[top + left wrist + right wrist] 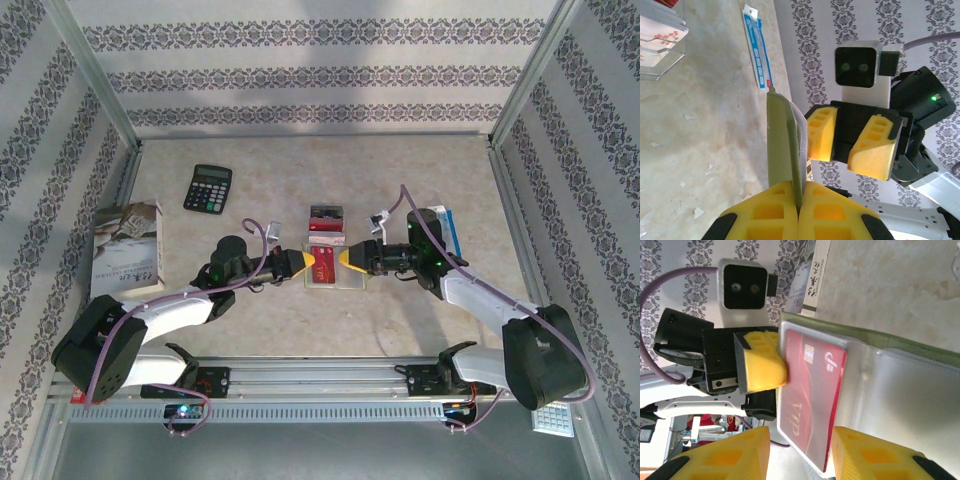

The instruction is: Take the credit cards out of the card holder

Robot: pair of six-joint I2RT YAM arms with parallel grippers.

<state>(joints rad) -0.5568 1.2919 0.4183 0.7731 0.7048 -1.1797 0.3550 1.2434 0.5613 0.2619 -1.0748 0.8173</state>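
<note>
The olive-green card holder (326, 277) hangs open above the table between my two grippers. My left gripper (801, 189) is shut on its green edge (781, 145), seen edge-on in the left wrist view. A red credit card (810, 395) sits in the holder's clear pocket (900, 405). My right gripper (801, 456) is open, its yellow fingers (875, 457) on either side of the card's near end with gaps showing. Other credit cards (327, 216), red and dark, lie just beyond the holder.
A black calculator (207, 187) sits at the back left and a book (128, 247) at the left edge. A blue-and-white packet (757, 50) lies by the right arm. A clear stand (662, 47) holds the loose cards.
</note>
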